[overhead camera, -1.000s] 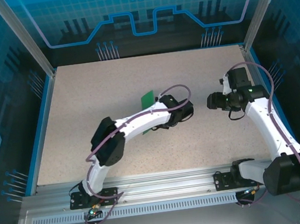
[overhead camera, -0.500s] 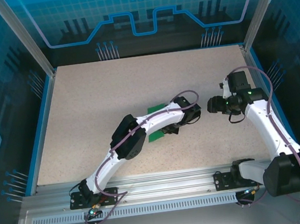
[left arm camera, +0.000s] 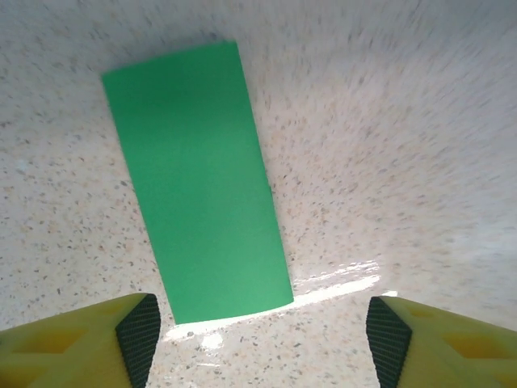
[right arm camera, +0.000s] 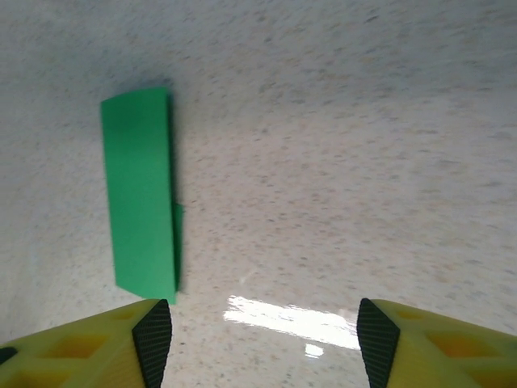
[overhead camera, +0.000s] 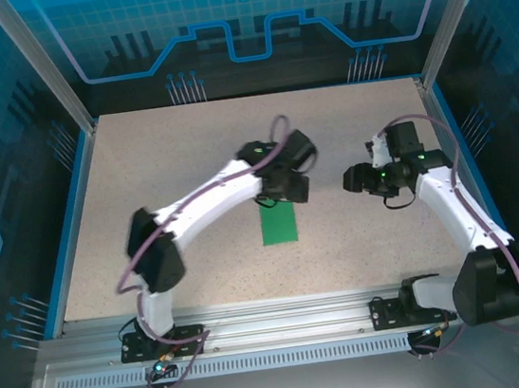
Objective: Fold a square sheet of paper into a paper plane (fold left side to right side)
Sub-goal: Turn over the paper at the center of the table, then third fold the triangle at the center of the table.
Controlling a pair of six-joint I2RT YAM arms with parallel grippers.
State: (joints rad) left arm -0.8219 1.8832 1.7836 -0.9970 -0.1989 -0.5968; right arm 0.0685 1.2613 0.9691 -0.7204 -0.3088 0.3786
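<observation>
The thin, bright green sheet of paper (overhead camera: 279,222) is seen lying flat near the middle of the speckled beige surface (overhead camera: 169,158) as a narrow rectangle, so the left-to-right fold is judged to be made. The left tool (left arm camera: 262,343) is held above the sheet's 12 o'clock end, spread wide, with nothing gripped. The right tool (right arm camera: 264,343), at 2 o'clock from the sheet and apart from it, is likewise wide open and empty.

Next, the crease is probably to be pressed or a corner lifted; a thin edge must be caught without the sheet being slid.

In the right wrist view a sliver of lower layer is seen past the 3 o'clock edge, so the halves may be misaligned. Which long edge is the crease cannot be told from above. Both tools' fingers are partly cut off by the frame in the wrist views.
</observation>
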